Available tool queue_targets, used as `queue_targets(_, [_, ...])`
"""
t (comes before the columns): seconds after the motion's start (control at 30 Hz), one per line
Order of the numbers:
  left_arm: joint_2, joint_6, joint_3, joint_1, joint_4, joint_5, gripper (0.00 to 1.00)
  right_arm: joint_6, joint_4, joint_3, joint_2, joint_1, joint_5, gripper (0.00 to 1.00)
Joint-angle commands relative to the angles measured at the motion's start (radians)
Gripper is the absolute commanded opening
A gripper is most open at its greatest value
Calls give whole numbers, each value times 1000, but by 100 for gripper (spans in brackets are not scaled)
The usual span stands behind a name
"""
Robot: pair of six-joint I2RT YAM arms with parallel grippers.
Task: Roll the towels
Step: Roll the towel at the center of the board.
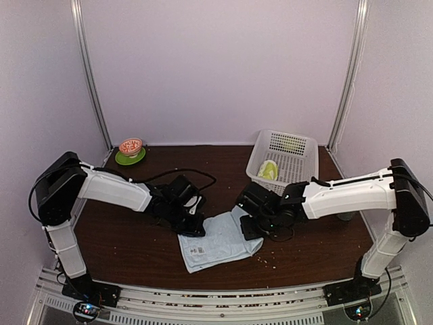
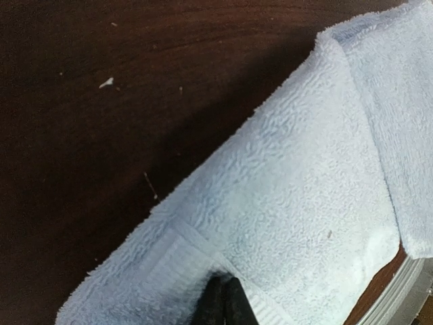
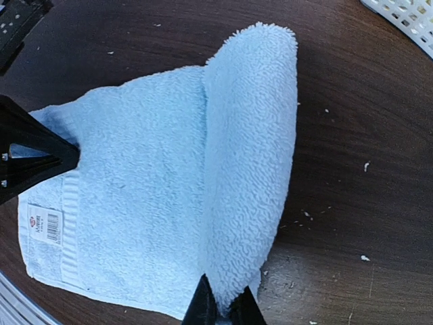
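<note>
Light-blue towel (image 1: 216,244) is being held on the dark table (image 1: 128,254), near its front edge and between the two arms. Its long axis is being laid from about 8 o'clock to 2 o'clock in the top view, with the hemmed, labelled end pointing to 8 o'clock. The 2 o'clock end is being kept folded back over the rest as a thick flap. The left gripper (image 2: 222,298) is being kept closed on the towel's edge by the hem, and the right gripper (image 3: 223,301) is being kept pinched on the edge of the flap. The yellow-green towel (image 1: 268,169) is being kept well apart, bunched inside the white basket (image 1: 298,159) at 1 o'clock.
</note>
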Motion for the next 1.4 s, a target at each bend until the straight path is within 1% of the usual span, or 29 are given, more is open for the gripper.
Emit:
queue_targets(0.0, [8, -14, -47, -5, 36, -2, 1, -25, -7, 63, 44, 33, 15, 0])
queue_targets(0.23, [-4, -23, -75, -6, 64, 6, 0, -39, 27, 104, 109, 58, -45, 0])
queue_targets(0.37, [-9, -21, -81, -6, 67, 6, 0, -48, 107, 84, 123, 62, -126, 0])
queue_targets(0.4, [-10, -20, -82, -6, 67, 7, 0, -49, 130, 75, 124, 62, -159, 1])
queue_targets(0.43, [-12, -20, -83, -6, 67, 7, 0, -49, 155, 66, 122, 62, -183, 5])
queue_targets(0.47, [-14, -19, -83, -6, 67, 8, 0, -50, 181, 52, 120, 62, -206, 14])
queue_targets(0.53, [-22, -17, -83, -6, 64, 8, 0, -45, 224, 28, 116, 62, -234, 24])
queue_targets(0.6, [-36, -14, -81, -6, 60, 10, 0, -42, 267, 8, 112, 60, -252, 31])
queue_targets(0.67, [-55, -10, -74, -6, 47, 10, 0, -41, 294, -8, 115, 58, -264, 35])
queue_targets(0.93, [-170, 23, -5, -6, -41, -4, 0, -29, 385, -73, 135, 35, -311, 40])
queue_targets(1.07, [-197, 22, 47, -6, -5, 26, 0, -23, 417, -101, 131, 29, -322, 42])
queue_targets(1.17, [-173, -1, 87, -6, 58, 69, 0, -20, 419, -108, 127, 27, -321, 43])
queue_targets(1.37, [-59, -36, 142, -6, 168, 145, 0, -10, 430, -133, 104, 24, -313, 43])
